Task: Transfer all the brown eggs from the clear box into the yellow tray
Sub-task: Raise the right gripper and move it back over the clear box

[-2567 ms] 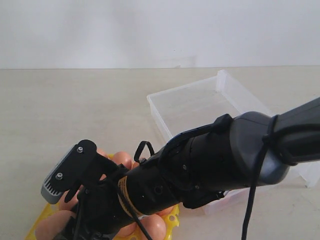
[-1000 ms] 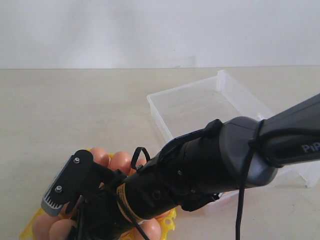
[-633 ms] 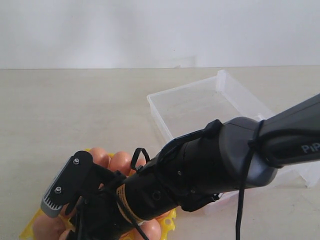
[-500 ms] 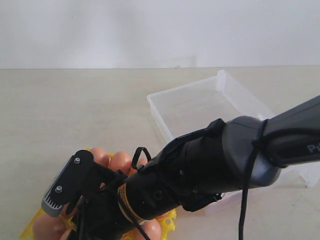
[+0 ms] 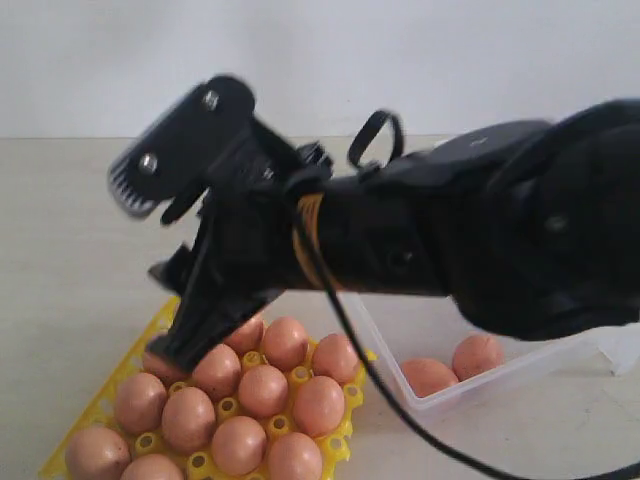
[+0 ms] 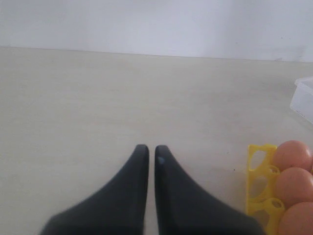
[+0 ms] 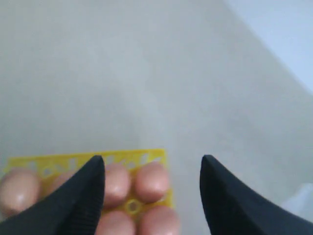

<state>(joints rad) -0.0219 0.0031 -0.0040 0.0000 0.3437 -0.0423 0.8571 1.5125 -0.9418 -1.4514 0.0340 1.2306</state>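
The yellow tray (image 5: 108,400) sits at the near left of the table and is almost full. About thirteen brown eggs (image 5: 264,390) stand in its cells, packed shoulder to shoulder, though the arm hides part of the far row and the count is not sure. The clear box (image 5: 520,365) lies just beside the tray on the right, and most of it is hidden behind the black arm. Two eggs rest in its near corner, side by side and close to the front wall.

The right gripper (image 5: 165,262) hangs above the tray's far-left part with its fingers half open and nothing between them. Its own camera looks down through the gap onto the tray's edge and a blurred cluster of eggs. The left gripper (image 6: 148,148) is held above bare table, well to the side of the tray. Its two fingers are closed to a thin slit and grip nothing.

The table (image 5: 70,240) is a pale beige, matte surface. Behind it rises a plain white wall (image 5: 400,50).
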